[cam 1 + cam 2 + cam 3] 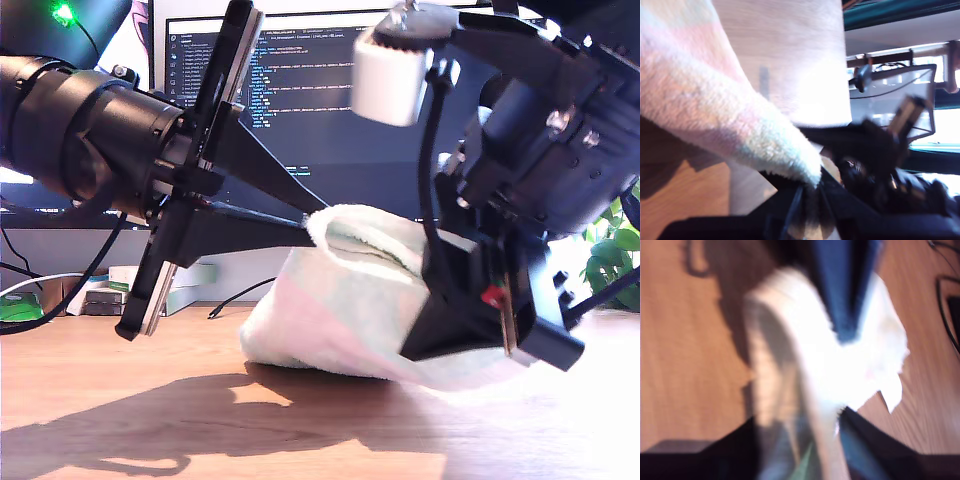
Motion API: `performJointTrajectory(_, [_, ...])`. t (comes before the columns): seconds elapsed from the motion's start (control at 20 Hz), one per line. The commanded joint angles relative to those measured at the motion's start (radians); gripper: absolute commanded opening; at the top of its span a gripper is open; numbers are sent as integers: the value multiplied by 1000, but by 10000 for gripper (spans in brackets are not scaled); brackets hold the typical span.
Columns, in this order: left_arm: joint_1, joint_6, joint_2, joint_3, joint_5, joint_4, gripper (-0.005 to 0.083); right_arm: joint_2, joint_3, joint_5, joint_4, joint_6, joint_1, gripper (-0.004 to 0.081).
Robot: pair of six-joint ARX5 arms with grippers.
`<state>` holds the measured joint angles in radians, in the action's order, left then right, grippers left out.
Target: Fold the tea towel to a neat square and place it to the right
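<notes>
1. Gripper status, first unit: my first gripper (812,187) is clamped on a corner of the tea towel (715,110). The first wrist view shows the fluffy corner tapering into the dark fingers.
2. Gripper status, second unit: my second gripper (842,372) is closed on the tea towel (805,365). The second wrist view is blurred, yet bright cloth fills the gap between the two dark fingers (845,295).
3. Arm assignment: in the exterior view one arm reaches in from that view's left, its gripper (312,228) meeting the upper edge of the towel. The other arm stands at that view's right, its gripper (455,330) against the towel's side. The wrist views do not show with certainty which arm is which.
4. Towel position: the tea towel (340,300) sits bunched and raised at the middle of the exterior view, between the two arms. Its lower part touches the wooden counter (200,430); its upper edge is lifted.
5. Towel appearance: white terry pile with faint pink and mint-green patches.
6. Background: a monitor (300,90) showing text stands behind the arms. A green plant (612,250) is at the exterior view's right edge.
</notes>
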<state>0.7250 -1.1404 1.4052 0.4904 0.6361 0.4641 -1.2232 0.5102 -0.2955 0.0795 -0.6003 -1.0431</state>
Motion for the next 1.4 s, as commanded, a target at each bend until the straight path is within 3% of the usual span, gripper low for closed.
performJointTrajectory(0.0, [-16, 53, 8, 4, -5, -21, -24, -2, 15, 0, -3, 2, -14, -15])
performJointTrajectory(0.35, [-31, 101, 8, 4, 33, -75, -24, -2, 50, 35, 58, 31, -20, -13])
performJointTrajectory(0.6, [-50, 109, 7, 4, 148, -74, -7, -2, 50, 88, 124, 84, -26, -13])
performJointTrajectory(0.75, [-75, 173, 7, 4, 222, -75, 123, -2, 50, 99, 142, 107, -28, -13])
performJointTrajectory(0.85, [-101, 210, 6, 4, 312, -80, 129, -2, 50, 106, 149, 107, -28, -13])
performJointTrajectory(1.0, [-136, 273, 6, 4, 375, -137, 129, -2, 50, 109, 163, 108, -28, -13])
performJointTrajectory(1.2, [-194, 393, 6, 4, 372, -229, 128, -2, 50, 127, 178, 140, -30, -13])
performJointTrajectory(1.35, [-238, 453, 6, 4, 296, -231, 128, -2, 50, 161, 189, 187, -31, -13])
